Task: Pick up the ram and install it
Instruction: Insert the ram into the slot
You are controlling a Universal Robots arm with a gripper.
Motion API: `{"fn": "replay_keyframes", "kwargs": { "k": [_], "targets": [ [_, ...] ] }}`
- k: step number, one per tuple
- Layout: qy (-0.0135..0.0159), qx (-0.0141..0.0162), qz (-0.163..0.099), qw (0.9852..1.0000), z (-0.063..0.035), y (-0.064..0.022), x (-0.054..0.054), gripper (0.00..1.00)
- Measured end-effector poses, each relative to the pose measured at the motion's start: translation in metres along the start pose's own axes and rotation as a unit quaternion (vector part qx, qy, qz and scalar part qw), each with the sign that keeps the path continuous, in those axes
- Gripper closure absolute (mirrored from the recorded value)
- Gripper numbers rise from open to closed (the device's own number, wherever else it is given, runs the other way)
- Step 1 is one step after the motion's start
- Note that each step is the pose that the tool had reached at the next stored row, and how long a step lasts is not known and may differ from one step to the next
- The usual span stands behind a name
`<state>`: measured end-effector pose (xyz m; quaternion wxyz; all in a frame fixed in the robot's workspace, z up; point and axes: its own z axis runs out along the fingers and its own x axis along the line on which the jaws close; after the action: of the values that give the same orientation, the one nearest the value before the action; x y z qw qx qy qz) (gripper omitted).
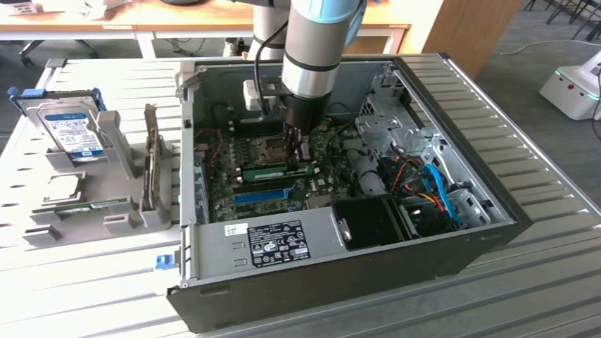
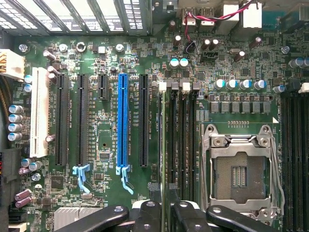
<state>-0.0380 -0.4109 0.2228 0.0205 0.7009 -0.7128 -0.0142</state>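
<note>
My gripper (image 1: 300,156) inside the open computer case (image 1: 329,282), jaws slightly apart astride the ram (image 1: 272,170), ram on edge on the motherboard (image 2: 106,140)

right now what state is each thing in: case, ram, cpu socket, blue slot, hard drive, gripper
computer case, side open, motherboard exposed
ram, on edge in a memory slot, full seating unclear
cpu socket, empty
blue slot, empty
hard drive, outside the case, in a grey holder
gripper, inside the case, right at the ram
</note>
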Motion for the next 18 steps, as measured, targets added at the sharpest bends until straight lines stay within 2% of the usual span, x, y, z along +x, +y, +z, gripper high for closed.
{"fn": "replay_keyframes", "kwargs": {
  "k": [10,18],
  "targets": [
    [0.0,0.0,0.0,1.0,-0.001,0.0,0.0,0.81],
    [0.0,0.0,0.0,1.0,-0.0158,0.0008,0.0,0.81]
  ]
}}
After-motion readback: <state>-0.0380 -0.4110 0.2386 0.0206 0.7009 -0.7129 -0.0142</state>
